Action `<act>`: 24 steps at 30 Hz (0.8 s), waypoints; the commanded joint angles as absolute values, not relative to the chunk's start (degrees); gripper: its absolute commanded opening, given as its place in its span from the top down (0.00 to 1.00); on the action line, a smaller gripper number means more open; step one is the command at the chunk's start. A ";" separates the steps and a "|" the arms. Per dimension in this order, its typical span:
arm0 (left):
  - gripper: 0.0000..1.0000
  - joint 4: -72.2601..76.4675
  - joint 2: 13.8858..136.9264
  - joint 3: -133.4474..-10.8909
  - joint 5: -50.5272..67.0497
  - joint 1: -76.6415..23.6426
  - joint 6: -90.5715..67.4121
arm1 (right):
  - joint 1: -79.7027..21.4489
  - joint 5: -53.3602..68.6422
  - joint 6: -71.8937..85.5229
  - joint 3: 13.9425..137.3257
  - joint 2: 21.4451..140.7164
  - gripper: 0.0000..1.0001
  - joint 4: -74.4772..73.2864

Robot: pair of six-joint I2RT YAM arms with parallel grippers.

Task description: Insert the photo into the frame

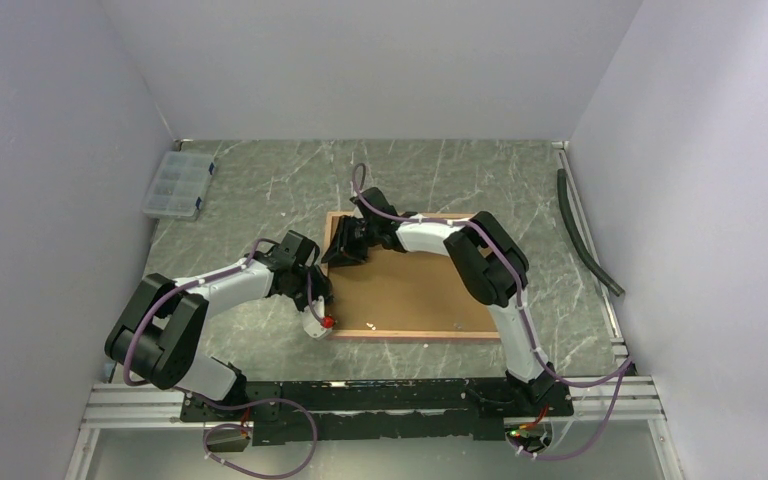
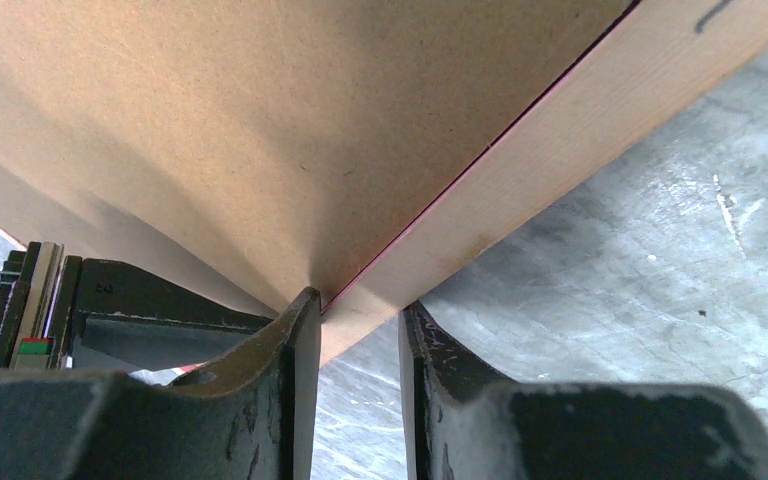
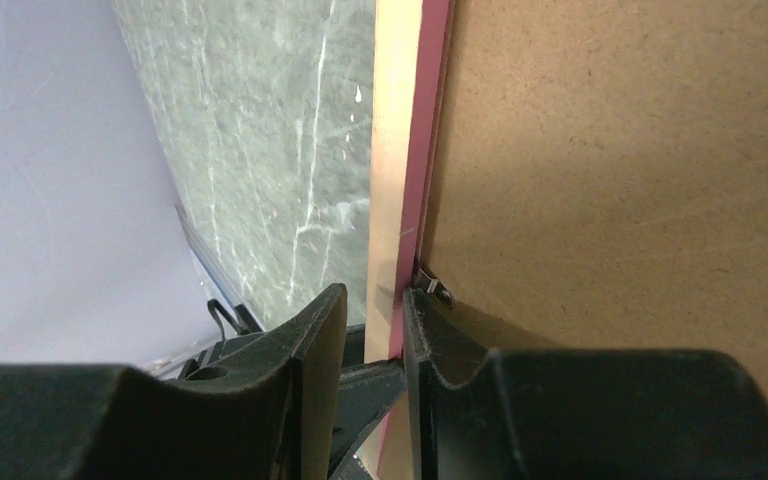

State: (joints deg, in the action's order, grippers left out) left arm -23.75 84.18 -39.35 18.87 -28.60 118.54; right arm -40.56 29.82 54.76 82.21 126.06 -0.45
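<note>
as the frame is lying back-up in the middle of the bench, with the brown backing board filling it, we are working near the middle of its left rail. the left tool is sitting near the rail's middle, its jaws narrowed onto the tan rail so that the wood is pinched between them. the right tool is doing the same just beyond it. its jaws are standing close on either side of the rail, with the pink edge showing between them. it is looking like a pinch too, though the fit there is harder to read. a small metal clip is lying just beside its inner finger, against the board. we are judging that the rail's middle is being held so the frame can be steadied or tipped evenly, without twisting its thin rails. the photo is not showing in any view, and we cannot tell whether it is lying under the board.
</note>
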 commanded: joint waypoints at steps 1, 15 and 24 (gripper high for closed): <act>0.92 -39.97 86.13 -35.73 19.79 -28.70 154.50 | -40.51 25.09 53.75 84.01 129.06 0.68 -1.21; 0.52 -36.42 80.90 -35.95 19.33 -28.46 143.03 | -38.48 27.73 53.37 78.17 117.97 0.62 1.71; 0.06 -38.23 70.77 -36.53 21.11 -27.12 132.83 | -32.99 24.59 50.46 75.55 110.52 0.48 -2.92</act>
